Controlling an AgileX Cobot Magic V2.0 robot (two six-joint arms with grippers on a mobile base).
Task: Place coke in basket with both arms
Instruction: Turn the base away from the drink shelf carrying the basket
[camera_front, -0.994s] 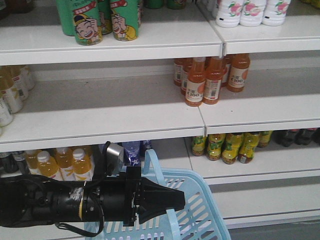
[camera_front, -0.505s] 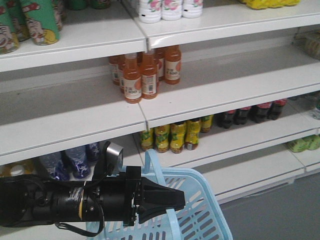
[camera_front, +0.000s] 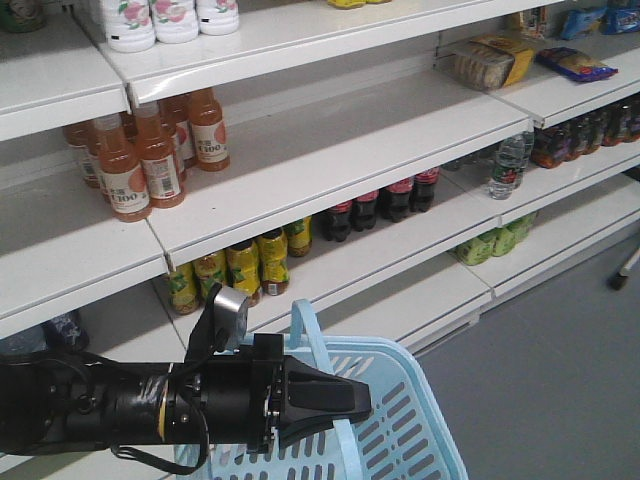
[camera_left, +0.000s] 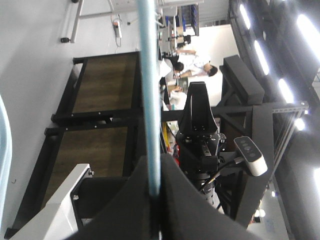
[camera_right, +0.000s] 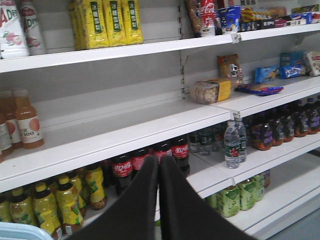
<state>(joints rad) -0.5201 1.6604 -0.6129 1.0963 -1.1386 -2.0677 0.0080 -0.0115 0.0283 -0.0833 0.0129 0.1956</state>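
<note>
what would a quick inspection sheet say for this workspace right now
surface: white shelves, stocked
job's things: coke in a row on a lower shelf, untouched; basket held by its handle, no coke seen in it
clutter: orange drinks, yellow-label bottles, water, snacks
grippers: left tool shut on basket handle; right tool shut, holding nothing
cables: black loop under left arm
surroundings: grey floor
</note>
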